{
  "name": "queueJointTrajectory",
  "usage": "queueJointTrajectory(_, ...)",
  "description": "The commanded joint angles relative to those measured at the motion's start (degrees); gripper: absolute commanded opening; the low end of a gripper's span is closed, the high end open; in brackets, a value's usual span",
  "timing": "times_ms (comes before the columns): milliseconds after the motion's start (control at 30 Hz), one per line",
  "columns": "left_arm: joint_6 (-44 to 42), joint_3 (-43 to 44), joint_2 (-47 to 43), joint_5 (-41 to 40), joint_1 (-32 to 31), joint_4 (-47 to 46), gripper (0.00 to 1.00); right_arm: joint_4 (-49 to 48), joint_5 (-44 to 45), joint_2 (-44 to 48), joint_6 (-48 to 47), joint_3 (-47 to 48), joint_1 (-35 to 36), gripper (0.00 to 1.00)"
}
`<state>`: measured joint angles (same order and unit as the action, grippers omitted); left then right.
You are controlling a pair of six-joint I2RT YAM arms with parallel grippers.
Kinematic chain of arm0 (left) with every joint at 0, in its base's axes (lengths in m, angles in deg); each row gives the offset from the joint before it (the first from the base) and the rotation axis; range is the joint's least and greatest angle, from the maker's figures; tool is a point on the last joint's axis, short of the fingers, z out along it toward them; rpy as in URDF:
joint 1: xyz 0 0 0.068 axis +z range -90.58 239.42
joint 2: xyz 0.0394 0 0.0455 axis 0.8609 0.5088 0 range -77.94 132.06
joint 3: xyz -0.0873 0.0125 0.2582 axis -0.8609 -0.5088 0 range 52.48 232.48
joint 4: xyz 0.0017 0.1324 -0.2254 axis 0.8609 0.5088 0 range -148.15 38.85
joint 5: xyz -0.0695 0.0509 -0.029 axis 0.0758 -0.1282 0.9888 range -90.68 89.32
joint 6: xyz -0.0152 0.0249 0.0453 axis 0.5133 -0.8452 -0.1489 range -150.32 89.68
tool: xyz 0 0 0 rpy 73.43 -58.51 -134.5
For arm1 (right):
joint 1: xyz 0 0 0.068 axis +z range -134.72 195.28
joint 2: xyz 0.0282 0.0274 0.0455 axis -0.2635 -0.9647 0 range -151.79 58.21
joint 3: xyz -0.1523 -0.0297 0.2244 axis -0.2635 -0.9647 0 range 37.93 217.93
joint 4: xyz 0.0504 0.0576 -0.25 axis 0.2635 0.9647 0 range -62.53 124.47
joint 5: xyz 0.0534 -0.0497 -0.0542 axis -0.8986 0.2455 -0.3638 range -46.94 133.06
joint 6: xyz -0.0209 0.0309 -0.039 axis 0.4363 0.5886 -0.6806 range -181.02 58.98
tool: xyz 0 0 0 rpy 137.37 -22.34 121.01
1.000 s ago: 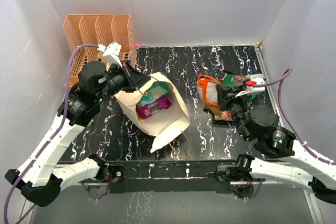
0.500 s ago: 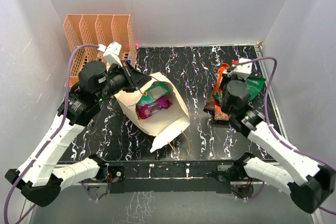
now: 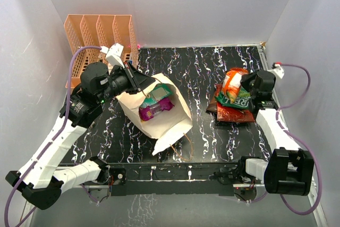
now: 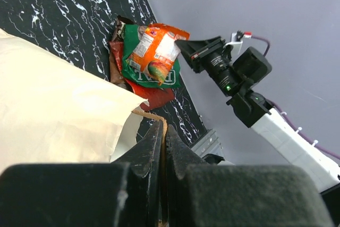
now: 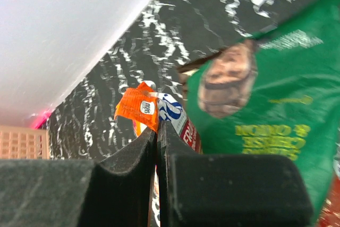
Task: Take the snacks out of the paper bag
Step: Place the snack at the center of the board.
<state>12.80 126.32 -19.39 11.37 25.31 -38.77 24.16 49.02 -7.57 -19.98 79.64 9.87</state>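
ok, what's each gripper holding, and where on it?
Left gripper pinches the paper bag by its cord handle. Right gripper is shut on the orange packet at one corner.

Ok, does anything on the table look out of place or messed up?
Only mildly. The paper bag lies tipped on its side, its mouth held open by the left gripper pinching the handle. The removed packets sit in an overlapping heap, the right gripper pinching the orange packet on top.
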Motion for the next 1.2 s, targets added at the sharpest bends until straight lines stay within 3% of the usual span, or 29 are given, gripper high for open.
queueJointTrajectory(0,0.57,-0.54,-0.49,2.23,-0.22,-2.77,0.00,-4.42,-3.63,1.56,7.04,-6.79,-5.92,0.07)
queueJointTrajectory(167,0.04,-0.09,0.75,2.51,-0.18,-2.25,0.00,-4.87,-2.05,0.09,5.74,-14.07,-10.96,0.07)
queueJointTrajectory(367,0.33,-0.92,0.28,2.51,-0.18,-2.56,0.00,-5.63,1.84,1.51,5.12,-17.18,-11.88,0.12)
queueJointTrajectory(500,0.24,-0.89,0.11,3.08,-0.24,-2.38,0.00,-4.94,1.24,2.93,3.16,-16.43,-11.89,0.25)
queueJointTrajectory(800,-0.84,-1.85,-0.93,2.36,-0.17,-1.77,0.00,-0.09,-0.33,7.28,1.30,-12.43,-11.82,0.76)
queueJointTrajectory(967,-0.81,-2.16,-2.47,2.94,-0.20,-2.84,0.00,7.04,-2.44,8.62,1.26,-6.31,-11.82,0.97)
queueJointTrajectory(1100,-0.32,-2.67,-2.82,3.28,-0.18,-2.64,0.00,11.11,-7.75,9.13,0.69,0.53,-11.70,0.98)
queueJointTrajectory(1167,-0.31,-3.24,-2.90,3.58,-0.18,-3.12,0.00,9.69,-14.90,8.11,-0.14,3.04,-10.53,0.98)
